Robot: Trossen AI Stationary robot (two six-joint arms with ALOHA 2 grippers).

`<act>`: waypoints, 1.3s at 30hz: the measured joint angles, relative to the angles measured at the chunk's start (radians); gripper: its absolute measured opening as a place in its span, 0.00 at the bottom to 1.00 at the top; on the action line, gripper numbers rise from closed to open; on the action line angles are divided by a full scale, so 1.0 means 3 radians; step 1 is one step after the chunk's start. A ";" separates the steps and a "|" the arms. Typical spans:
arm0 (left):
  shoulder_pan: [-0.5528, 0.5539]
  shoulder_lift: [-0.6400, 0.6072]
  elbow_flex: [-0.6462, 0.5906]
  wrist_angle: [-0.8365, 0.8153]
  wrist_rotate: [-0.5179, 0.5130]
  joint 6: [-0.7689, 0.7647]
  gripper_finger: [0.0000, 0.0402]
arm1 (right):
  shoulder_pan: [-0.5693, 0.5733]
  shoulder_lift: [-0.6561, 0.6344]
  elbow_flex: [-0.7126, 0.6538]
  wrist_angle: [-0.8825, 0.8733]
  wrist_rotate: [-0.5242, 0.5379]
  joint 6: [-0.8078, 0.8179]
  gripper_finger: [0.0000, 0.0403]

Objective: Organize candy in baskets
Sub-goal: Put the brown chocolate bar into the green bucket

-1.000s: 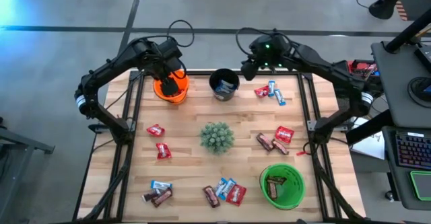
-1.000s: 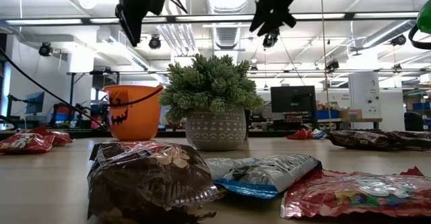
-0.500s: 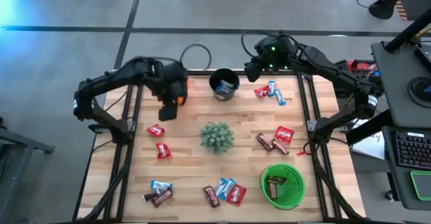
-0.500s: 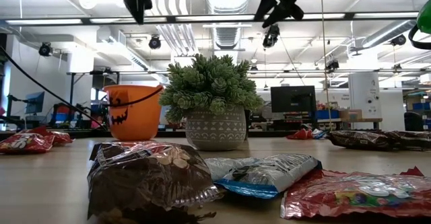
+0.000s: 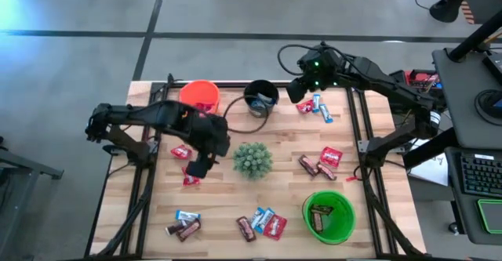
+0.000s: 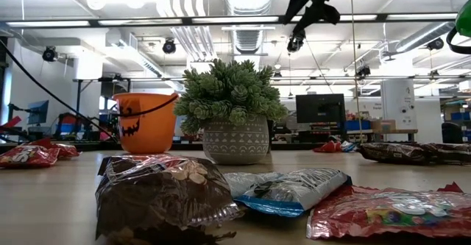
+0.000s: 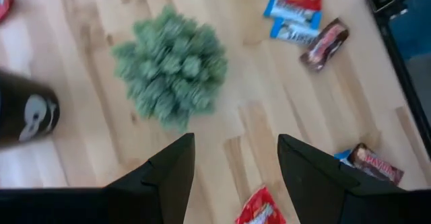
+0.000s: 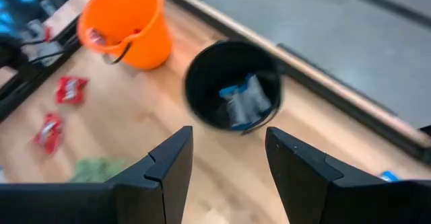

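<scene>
Three small round plastic baskets (image 5: 199, 95): one orange, one black, one green. One spiky green potted plant (image 5: 252, 159). Roughly seventeen shiny wrapped candy bars (image 5: 331, 156).

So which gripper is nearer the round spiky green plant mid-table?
Left. The left gripper hangs just beside the round spiky green plant; the right gripper is farther off, between the black bucket and loose candy.

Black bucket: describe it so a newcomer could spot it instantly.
Start at the spiky green plant in the middle of the wooden table, then go to the table's far edge. Two buckets stand there: the orange bucket and, beside it, the black bucket. It is the only dark one, with blue-and-silver candy inside.
</scene>
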 joint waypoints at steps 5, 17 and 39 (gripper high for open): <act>-0.0185 0.0093 0.0000 0.0178 -0.0002 0.0123 0.48 | 0.0149 -0.0047 0.0000 -0.0049 -0.0090 0.0180 0.44; -0.0340 0.0638 -0.0001 0.0449 -0.0170 0.0509 0.48 | 0.0329 -0.0270 0.0000 -0.0055 -0.0081 0.0451 0.44; -0.0712 0.1302 -0.0001 0.0790 -0.0160 0.0419 0.48 | 0.0329 -0.0458 -0.0003 -0.0595 -0.0080 0.0572 0.44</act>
